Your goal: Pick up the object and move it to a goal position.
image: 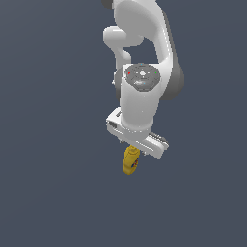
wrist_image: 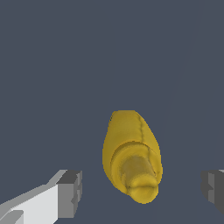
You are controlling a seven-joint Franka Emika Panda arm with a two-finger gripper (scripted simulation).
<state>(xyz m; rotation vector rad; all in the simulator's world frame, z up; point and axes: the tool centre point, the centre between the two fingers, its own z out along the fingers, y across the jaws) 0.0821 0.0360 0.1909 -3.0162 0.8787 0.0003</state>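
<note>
The yellow squeeze bottle [image: 130, 161] stands on the dark grey floor just under my gripper [image: 137, 149] in the exterior view, with a bit of red label showing. In the wrist view the bottle [wrist_image: 131, 153] points its narrower cap towards the camera and leans a little. It sits between my two fingers, one grey pad [wrist_image: 71, 193] on one side and the other pad [wrist_image: 214, 189] on the far side. The jaws are wide apart and touch nothing. The gripper is open and hangs over the bottle's top.
The white arm [image: 142, 62] rises above the gripper and fills the upper middle of the exterior view. The plain dark grey floor [image: 48, 193] lies all around.
</note>
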